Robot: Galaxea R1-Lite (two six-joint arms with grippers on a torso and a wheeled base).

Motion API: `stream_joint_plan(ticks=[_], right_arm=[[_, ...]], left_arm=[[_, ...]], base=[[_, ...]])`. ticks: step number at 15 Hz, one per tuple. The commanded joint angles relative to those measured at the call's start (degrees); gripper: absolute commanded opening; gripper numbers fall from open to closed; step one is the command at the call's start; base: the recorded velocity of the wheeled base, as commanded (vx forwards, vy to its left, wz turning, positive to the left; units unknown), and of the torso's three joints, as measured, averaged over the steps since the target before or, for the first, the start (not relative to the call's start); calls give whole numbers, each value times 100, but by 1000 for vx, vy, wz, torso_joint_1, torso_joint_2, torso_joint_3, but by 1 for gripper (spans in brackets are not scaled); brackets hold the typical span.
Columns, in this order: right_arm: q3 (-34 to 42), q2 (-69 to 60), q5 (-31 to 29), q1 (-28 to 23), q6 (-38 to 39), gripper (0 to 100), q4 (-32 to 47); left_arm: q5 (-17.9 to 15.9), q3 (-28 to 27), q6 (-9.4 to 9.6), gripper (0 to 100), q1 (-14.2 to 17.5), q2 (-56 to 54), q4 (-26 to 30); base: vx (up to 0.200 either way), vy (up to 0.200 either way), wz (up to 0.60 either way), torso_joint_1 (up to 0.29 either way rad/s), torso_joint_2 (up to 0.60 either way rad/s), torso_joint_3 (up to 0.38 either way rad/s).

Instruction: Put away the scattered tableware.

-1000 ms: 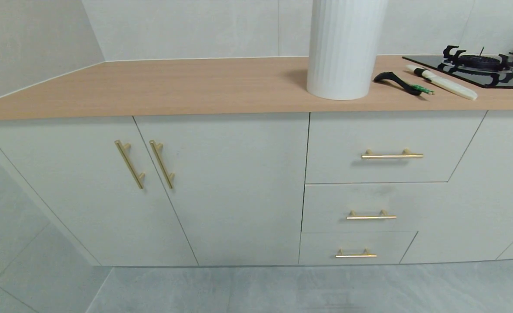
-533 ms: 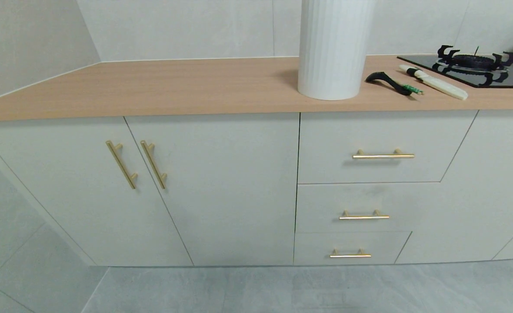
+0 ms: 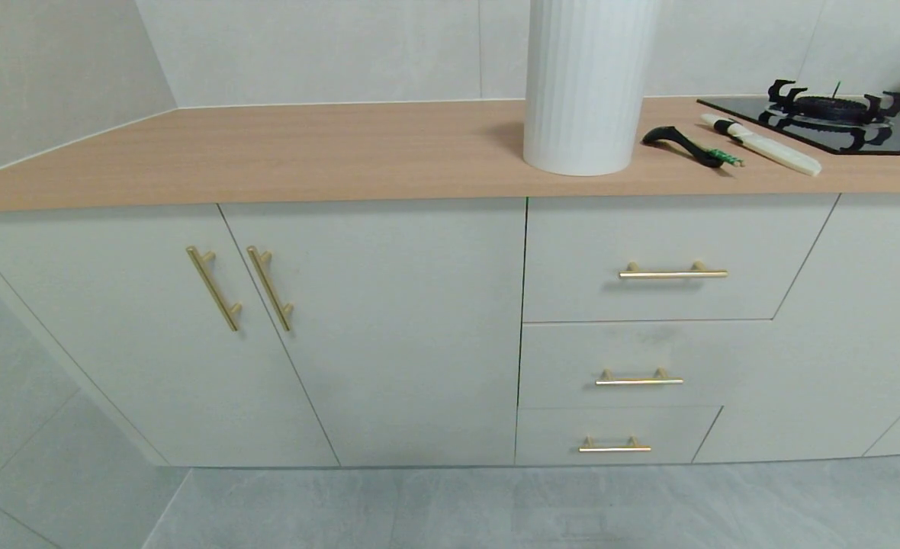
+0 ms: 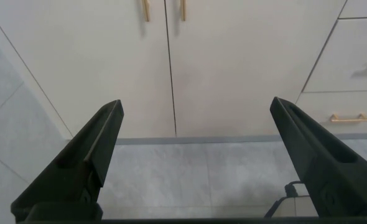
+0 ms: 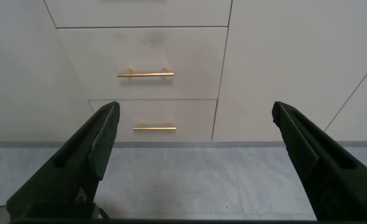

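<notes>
On the wooden counter point(image 3: 305, 152) lie a black peeler with a green part point(image 3: 690, 146) and a white knife with a dark band point(image 3: 763, 154), side by side at the right. A tall white ribbed container point(image 3: 583, 84) stands just left of them. My left gripper point(image 4: 195, 106) is open and holds nothing, low before the cupboard doors point(image 4: 233, 62) and above the floor. My right gripper point(image 5: 195, 107) is open too, with nothing between its fingers, facing the lower drawers point(image 5: 145, 74).
A black gas stove point(image 3: 831, 114) sits at the counter's far right. Below the counter are two cupboard doors with brass handles point(image 3: 240, 287) and three stacked drawers, the top one point(image 3: 673, 272) under the container. Grey tiled floor point(image 3: 450, 511) lies in front.
The head view shifted a little, so the whole picture slid leftward a second ago. Nothing on the counter has moved.
</notes>
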Motion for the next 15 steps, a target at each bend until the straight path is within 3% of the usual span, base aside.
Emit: stream_joint_plan(ticks=[1, 5, 10, 15], right_arm=[[-2, 9, 3, 4, -11, 100, -9], [-969, 712, 231, 232, 95, 100, 105], [-1171, 3454, 1365, 452, 77, 100, 79], [-2586, 6117, 1400, 918, 86, 100, -141]], left_arm=[[3, 5, 0, 100, 0, 4, -1], [-6, -4, 0, 100, 0, 4, -1], [-6, -4, 0, 100, 0, 4, -1], [-6, 5, 0, 100, 0, 4, -1]], base=[[0, 0, 0, 0, 0, 0], [0, 0, 0, 0, 0, 0], [0, 0, 0, 0, 0, 0], [0, 0, 0, 0, 0, 0]])
